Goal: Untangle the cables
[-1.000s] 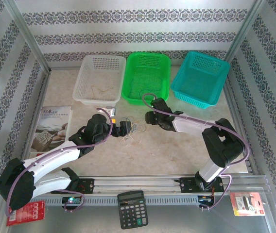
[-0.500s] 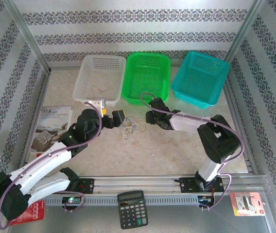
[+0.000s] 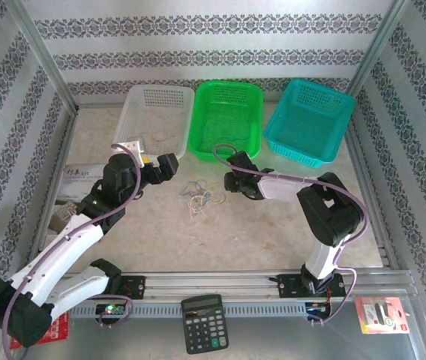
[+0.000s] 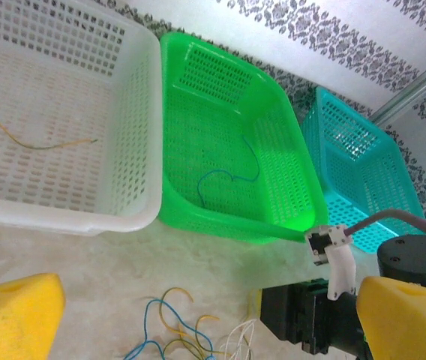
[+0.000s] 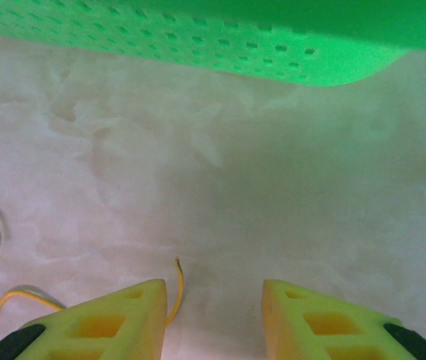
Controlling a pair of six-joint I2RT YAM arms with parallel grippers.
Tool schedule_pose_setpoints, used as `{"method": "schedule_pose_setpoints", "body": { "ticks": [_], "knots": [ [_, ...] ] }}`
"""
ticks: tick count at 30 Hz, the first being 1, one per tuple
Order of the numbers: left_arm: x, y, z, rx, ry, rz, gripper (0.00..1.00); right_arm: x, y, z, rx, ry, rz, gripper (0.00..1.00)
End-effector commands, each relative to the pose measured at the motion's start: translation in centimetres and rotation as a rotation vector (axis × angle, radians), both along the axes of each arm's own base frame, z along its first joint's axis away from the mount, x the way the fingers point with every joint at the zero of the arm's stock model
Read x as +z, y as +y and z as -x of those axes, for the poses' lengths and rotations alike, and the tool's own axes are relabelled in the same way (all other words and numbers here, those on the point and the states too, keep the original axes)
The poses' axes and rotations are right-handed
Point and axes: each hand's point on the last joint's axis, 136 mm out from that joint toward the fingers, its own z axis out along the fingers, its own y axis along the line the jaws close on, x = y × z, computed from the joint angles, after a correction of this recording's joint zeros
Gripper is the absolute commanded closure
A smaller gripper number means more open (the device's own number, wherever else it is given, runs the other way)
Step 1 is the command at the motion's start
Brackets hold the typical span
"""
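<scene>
On the table (image 3: 273,232), seen from above, the cables (image 3: 198,199) lie in a loose tangle between the two arms, in front of the green basket (image 3: 226,112); the left gripper (image 3: 166,166), above the tangle a second ago, has drawn back toward the white basket (image 3: 153,112) and now hangs beside the pile, apart from it; the right gripper (image 3: 226,182) has stayed at the pile's right edge.

From the left wrist, the yellow pads (image 4: 14,315) stand spread wide with nothing between them; the cables (image 4: 172,341) lie below on the table; a blue strand (image 4: 228,180) sits in the green basket (image 4: 288,202) and a tan strand (image 4: 37,141) in the white basket (image 4: 138,150).

From the right wrist, the right gripper (image 5: 213,322) is part-spread and low over the table, pinching nothing; a loose yellow end (image 5: 175,285) lies just inside one pad.

The left arm came away empty, so the tangle looks no looser for it; I judge the next pull falls to the right gripper, which needs that yellow end squarely between its pads.
</scene>
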Motion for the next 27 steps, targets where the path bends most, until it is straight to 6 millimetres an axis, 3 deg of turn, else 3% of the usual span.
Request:
{"method": "schedule_pose_setpoints", "body": {
  "ticks": [1, 15, 21, 24, 27],
  "knots": [
    [-0.5, -0.3, 0.2, -0.024, 0.037, 0.028, 0.00, 0.1, 0.1, -0.9, -0.008, -0.019, 0.018, 0.62],
    [-2.4, -0.5, -0.1, -0.032, 0.081, 0.037, 0.00, -1.0, 0.9, -1.8, 0.005, -0.001, 0.030, 0.68],
    [-2.8, -0.6, -0.2, -0.035, 0.093, 0.038, 0.00, -1.2, 1.0, -1.4, 0.015, 0.012, 0.024, 0.80],
    [-3.1, -0.8, -0.2, -0.040, 0.098, 0.042, 0.00, -1.3, 0.9, -1.1, 0.018, 0.016, 0.022, 0.80],
    [-3.2, -0.9, -0.3, -0.044, 0.100, 0.046, 0.00, -1.5, 1.0, -0.9, 0.026, 0.024, 0.015, 0.90]
  ]
}}
